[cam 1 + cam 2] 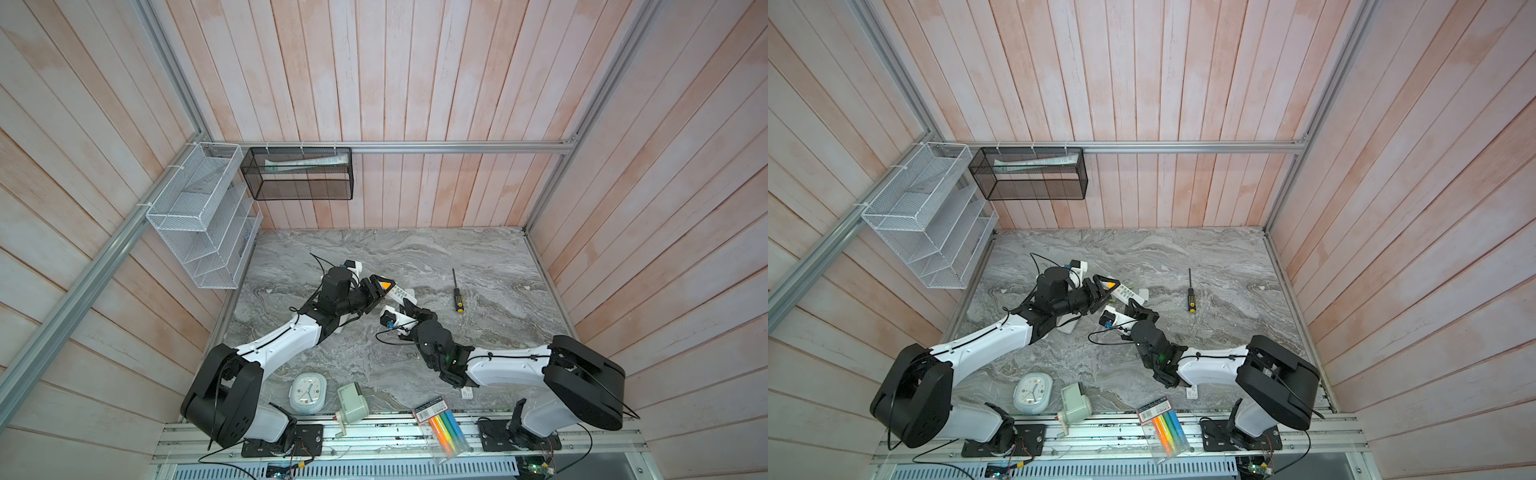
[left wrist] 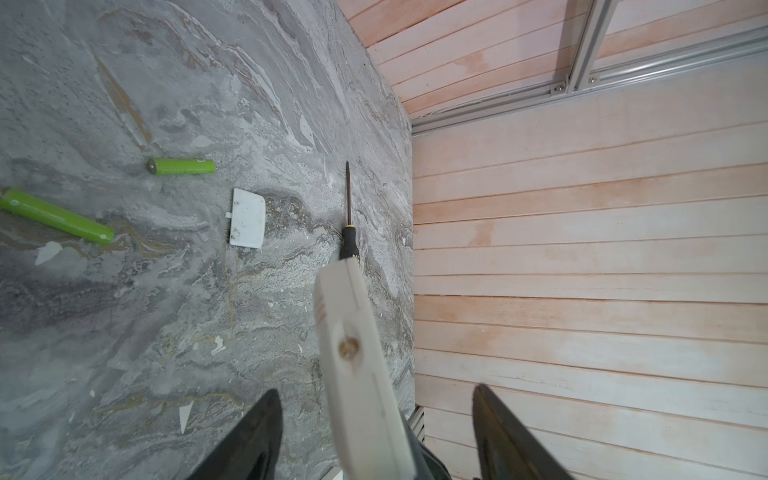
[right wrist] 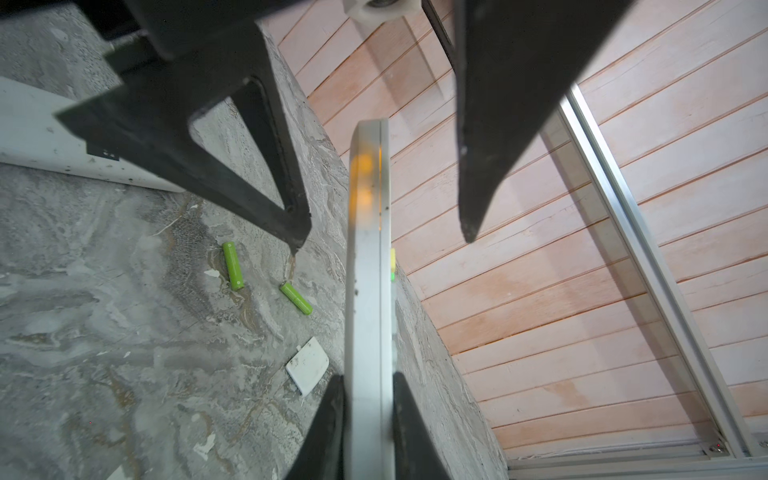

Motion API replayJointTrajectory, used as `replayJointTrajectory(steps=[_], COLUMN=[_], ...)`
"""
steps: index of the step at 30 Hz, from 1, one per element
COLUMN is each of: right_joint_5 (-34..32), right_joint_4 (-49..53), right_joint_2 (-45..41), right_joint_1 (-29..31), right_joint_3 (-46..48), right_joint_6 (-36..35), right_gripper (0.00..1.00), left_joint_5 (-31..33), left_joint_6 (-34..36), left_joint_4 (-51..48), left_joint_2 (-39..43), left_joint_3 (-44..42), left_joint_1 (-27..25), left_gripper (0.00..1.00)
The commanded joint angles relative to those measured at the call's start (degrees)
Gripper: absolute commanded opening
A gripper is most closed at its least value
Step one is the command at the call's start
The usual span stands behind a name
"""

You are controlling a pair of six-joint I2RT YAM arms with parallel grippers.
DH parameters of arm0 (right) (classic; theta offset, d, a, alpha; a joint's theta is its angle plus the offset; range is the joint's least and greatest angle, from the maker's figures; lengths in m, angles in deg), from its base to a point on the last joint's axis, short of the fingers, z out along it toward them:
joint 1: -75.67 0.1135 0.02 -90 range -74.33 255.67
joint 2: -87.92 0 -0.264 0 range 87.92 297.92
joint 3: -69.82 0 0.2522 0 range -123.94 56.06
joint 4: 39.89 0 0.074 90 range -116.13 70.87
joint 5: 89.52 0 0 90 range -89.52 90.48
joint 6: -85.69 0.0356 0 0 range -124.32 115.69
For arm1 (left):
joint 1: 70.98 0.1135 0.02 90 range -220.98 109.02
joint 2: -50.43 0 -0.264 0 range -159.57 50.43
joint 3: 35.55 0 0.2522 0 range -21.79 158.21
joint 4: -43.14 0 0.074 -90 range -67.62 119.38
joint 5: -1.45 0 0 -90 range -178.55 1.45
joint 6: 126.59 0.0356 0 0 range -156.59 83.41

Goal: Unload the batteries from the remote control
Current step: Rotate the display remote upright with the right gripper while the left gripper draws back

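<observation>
My right gripper [image 3: 368, 376] is shut on one end of the white remote control [image 3: 368, 270], which shows edge-on in the right wrist view and lifted off the table in both top views [image 1: 401, 296] [image 1: 1128, 294]. My left gripper [image 2: 374, 390] is open, its fingers [image 3: 286, 199] standing apart on either side of the remote's other end, not touching it. Two lime green batteries [image 2: 181, 166] [image 2: 56, 216] lie loose on the marble table [image 2: 124, 332], beside a white battery cover [image 2: 248, 224]. They also show in the right wrist view [image 3: 233, 266] [image 3: 296, 299].
A black-and-yellow screwdriver [image 1: 457, 296] lies right of the grippers. A white device [image 3: 37, 137] lies under the left arm. Along the front edge are a clock [image 1: 308, 392], a pale green device [image 1: 352, 403] and a packet of highlighters [image 1: 442, 424]. Mesh baskets [image 1: 199, 216] [image 1: 299, 174] hang at back left.
</observation>
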Motion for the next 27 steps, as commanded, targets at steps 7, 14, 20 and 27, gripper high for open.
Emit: replayJointTrajectory(steps=[7,14,20,27], right_joint_5=[19.16,34.13,41.27,48.8], right_joint_4=[15.42,25.83,34.26,39.21], right_joint_2=[-11.72,-15.93,-16.55,-16.81], right_joint_1=[-7.86,-13.98,-16.47,-18.62], right_joint_3=[0.32,-1.84,-5.19,-7.59], right_joint_6=[14.21,18.77,18.42,18.42], right_gripper=[0.0,0.0,0.0,0.0], left_joint_5=[4.1,5.21,4.17,-7.39], left_joint_6=[12.1,33.47,56.37,87.56], left_joint_4=[-4.48,-6.62,-2.07,-2.88], left_joint_2=[7.27,8.81,11.91,15.12], left_joint_3=[-1.15,1.35,-2.44,-7.04], left_joint_1=[5.68,6.6,6.52,6.34], left_gripper=[1.0,1.0,1.0,1.0])
